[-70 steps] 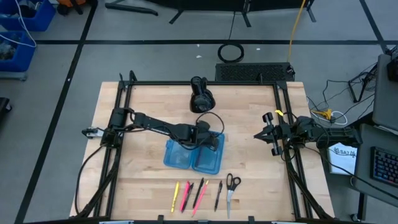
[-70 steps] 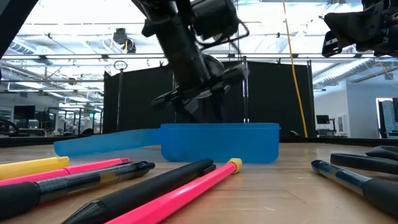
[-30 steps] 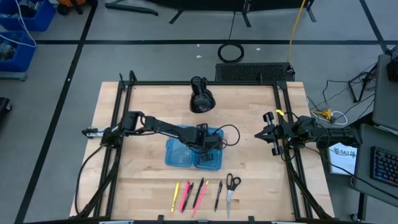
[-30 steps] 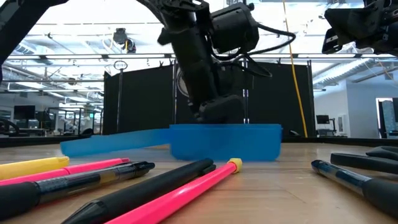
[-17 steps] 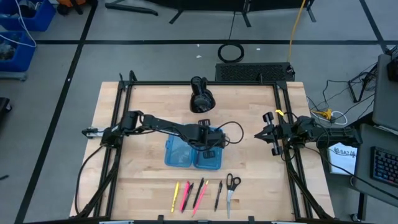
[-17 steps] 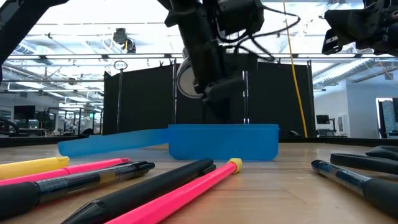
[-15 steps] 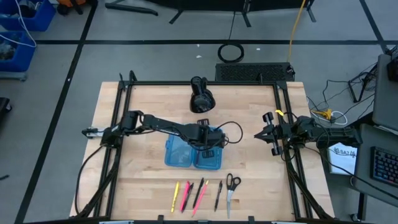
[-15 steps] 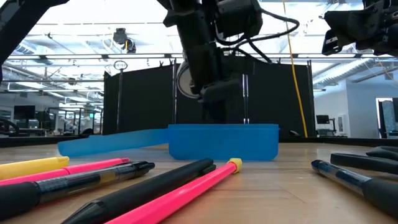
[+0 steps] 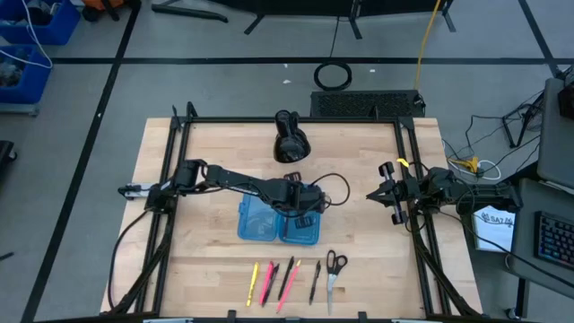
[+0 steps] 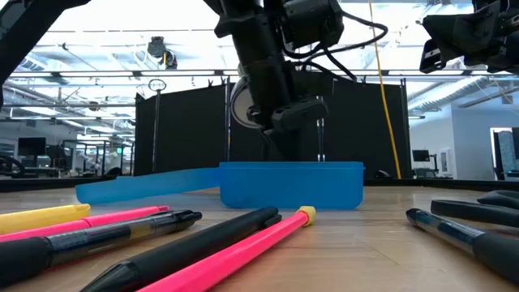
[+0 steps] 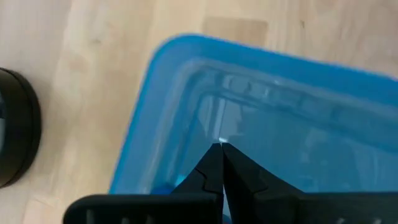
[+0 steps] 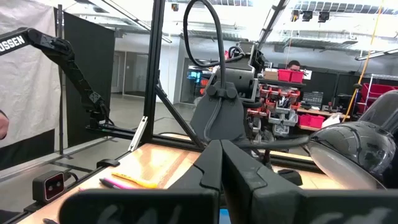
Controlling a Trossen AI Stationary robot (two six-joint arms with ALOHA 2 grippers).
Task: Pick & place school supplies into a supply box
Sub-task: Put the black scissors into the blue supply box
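Observation:
The supply box point(image 9: 269, 224) point(image 10: 292, 185) lies open in the middle of the table, both translucent blue halves resting on the wood. My left gripper point(image 9: 301, 216) point(image 10: 280, 151) is shut and slants down over the box's right half point(image 11: 298, 112), its tips point(image 11: 221, 148) just above the floor of that half. The school supplies lie in a row by the near edge: a yellow pen point(image 9: 253, 274), pink pens point(image 9: 266, 283) point(image 10: 243, 243), black pens point(image 9: 315, 280) and scissors point(image 9: 334, 267). My right gripper point(image 9: 377, 196) point(image 12: 221, 149) waits shut at the right rail.
A black dome-shaped object point(image 9: 290, 144) point(image 11: 15, 146) stands on the table beyond the box. Black frame rails point(image 9: 170, 224) run along both table sides. Bare wood lies left and right of the box point(image 9: 197, 233). A cable loop point(image 9: 334, 190) hangs off my left wrist.
My left gripper has closed, its tips still low at the box's right half. The box has shifted slightly toward the back.

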